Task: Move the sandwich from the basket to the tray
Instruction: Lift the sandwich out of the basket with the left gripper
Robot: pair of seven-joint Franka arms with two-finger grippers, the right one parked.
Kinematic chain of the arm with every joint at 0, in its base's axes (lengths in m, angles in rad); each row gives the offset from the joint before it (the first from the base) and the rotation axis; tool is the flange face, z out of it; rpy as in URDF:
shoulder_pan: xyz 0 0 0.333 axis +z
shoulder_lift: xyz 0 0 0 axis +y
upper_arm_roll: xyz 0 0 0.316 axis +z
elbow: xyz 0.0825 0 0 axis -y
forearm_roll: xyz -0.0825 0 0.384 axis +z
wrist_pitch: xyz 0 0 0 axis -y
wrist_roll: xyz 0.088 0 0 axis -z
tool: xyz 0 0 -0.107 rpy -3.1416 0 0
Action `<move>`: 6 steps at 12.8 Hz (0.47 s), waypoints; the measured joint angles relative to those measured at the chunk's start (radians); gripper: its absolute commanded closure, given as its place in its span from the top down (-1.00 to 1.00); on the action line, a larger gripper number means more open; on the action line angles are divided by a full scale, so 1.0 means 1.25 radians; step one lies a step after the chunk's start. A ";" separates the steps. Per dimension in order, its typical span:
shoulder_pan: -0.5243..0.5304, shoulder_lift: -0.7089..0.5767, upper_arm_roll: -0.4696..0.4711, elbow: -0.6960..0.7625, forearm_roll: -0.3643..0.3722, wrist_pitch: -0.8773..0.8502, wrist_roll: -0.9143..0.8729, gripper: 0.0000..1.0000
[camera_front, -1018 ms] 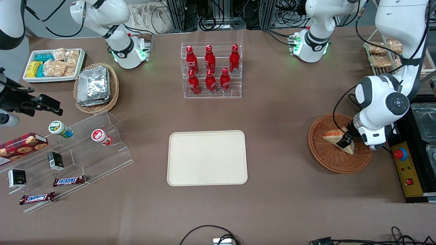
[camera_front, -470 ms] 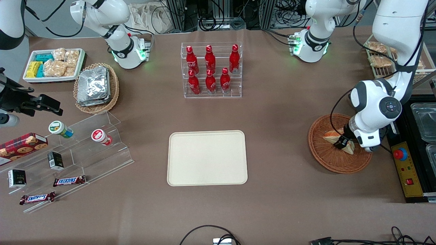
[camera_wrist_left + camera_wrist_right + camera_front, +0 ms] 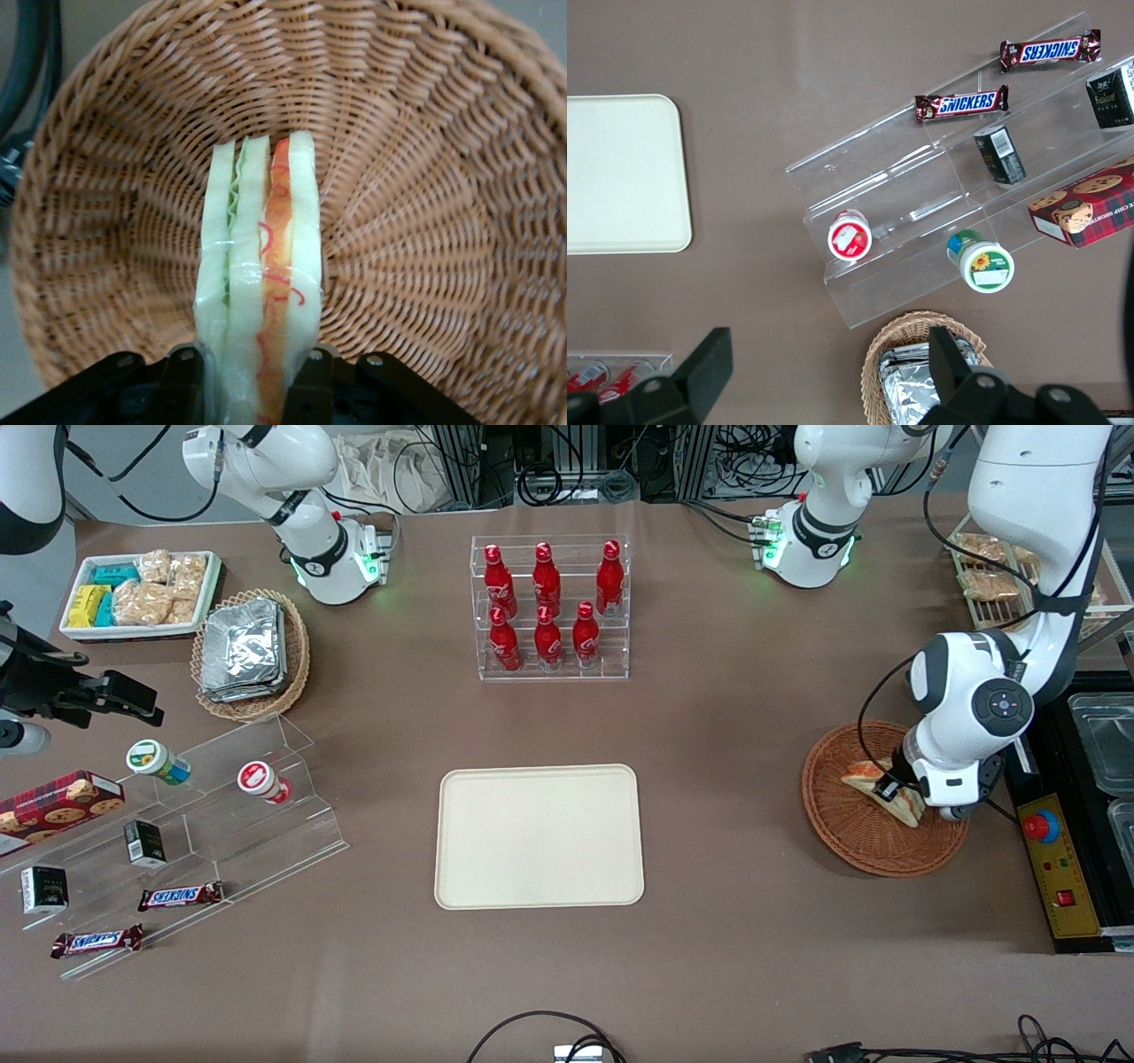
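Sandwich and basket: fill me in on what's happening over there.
The left arm has its end effector down in the basket, with one finger on each side of the sandwich, which stands on edge between them. The fingers look closed against the wrap. The sandwich is not yet out of the basket. The tray sits bare mid-table, toward the parked arm from the basket.

Open tabletop between basket (image 3: 850, 833) and tray (image 3: 539, 836) (claw (image 3: 889, 790) in the basket).
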State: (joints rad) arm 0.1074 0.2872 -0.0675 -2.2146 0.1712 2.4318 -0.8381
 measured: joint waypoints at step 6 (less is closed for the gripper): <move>-0.001 -0.119 -0.098 0.075 0.002 -0.161 0.169 -0.59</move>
State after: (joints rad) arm 0.1061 0.1384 -0.1897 -2.1205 0.1732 2.2311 -0.6271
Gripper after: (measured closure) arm 0.797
